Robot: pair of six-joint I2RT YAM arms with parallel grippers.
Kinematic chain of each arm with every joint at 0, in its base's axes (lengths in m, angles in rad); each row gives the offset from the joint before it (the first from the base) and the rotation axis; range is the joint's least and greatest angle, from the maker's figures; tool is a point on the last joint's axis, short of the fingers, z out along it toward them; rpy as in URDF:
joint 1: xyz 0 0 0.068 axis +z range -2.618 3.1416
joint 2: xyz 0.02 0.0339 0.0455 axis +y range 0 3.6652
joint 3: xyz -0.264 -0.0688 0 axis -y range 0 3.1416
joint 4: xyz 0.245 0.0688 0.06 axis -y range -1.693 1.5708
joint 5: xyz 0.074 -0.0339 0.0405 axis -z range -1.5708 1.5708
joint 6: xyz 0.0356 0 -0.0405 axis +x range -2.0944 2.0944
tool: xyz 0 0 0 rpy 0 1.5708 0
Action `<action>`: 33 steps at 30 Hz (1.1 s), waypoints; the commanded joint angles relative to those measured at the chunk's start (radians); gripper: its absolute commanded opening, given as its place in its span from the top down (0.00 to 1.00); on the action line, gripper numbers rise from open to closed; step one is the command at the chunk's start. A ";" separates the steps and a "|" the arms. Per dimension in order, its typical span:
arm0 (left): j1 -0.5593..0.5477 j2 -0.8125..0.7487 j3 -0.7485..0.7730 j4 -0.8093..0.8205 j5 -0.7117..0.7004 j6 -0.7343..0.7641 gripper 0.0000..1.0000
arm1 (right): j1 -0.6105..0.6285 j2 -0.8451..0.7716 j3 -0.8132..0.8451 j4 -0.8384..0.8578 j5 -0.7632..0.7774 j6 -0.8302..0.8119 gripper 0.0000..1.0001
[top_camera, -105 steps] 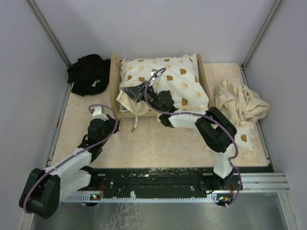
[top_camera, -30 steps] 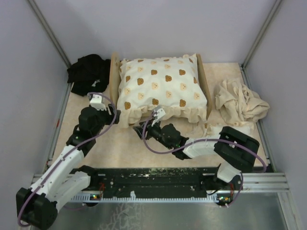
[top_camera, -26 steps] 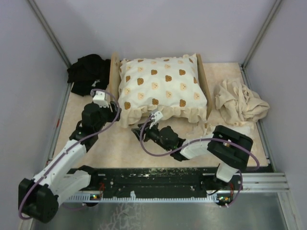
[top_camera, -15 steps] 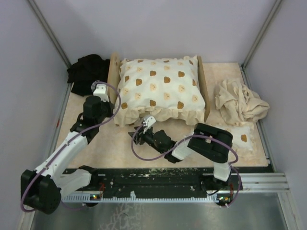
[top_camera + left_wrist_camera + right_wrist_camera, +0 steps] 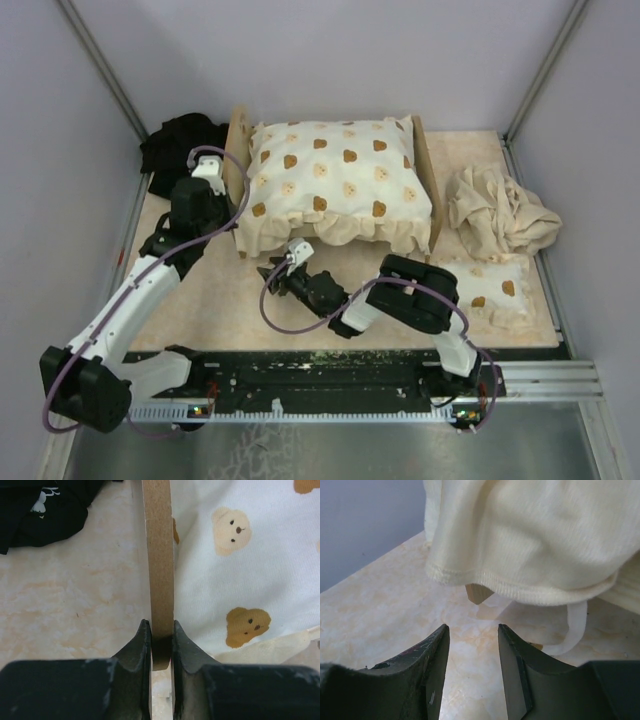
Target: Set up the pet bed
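No writing can be read; the white mark on the black cloth [image 5: 185, 145] is too small to make out. There is one bed [image 5: 239, 130], one big cushion [image 5: 340, 180] printed with bear faces, one small pillow [image 5: 490, 290], one black cloth, one beige cloth [image 5: 500, 210], and two arms.

The bed stands at the back middle of the table [image 5: 230, 300]. Its two wooden end boards rise at left and right, so its long axis seems to run across the table. The cushion covers the rest, and I cannot tell which end is the head.

The left gripper [image 5: 161, 635] is clamped on the near end of the left board [image 5: 159, 555]. The right gripper [image 5: 472, 630] has its jaws apart and holds nothing. It hovers low over the table, just before the cushion's front hem.
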 commanded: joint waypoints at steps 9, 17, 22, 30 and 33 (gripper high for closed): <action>-0.013 0.066 0.303 0.026 0.134 -0.146 1.00 | 0.011 0.240 0.184 0.322 0.118 -0.087 0.57; -0.012 0.104 0.410 -0.073 0.122 -0.124 1.00 | -0.001 0.404 0.343 0.401 0.226 -0.024 0.54; -0.006 0.111 0.456 -0.107 0.116 -0.109 1.00 | -0.032 0.413 0.383 0.402 0.197 -0.051 0.55; -0.002 0.125 0.458 -0.122 0.122 -0.111 1.00 | -0.077 0.406 0.407 0.400 0.129 -0.148 0.54; 0.000 0.129 0.457 -0.122 0.123 -0.115 1.00 | -0.085 0.403 0.426 0.366 0.087 -0.181 0.54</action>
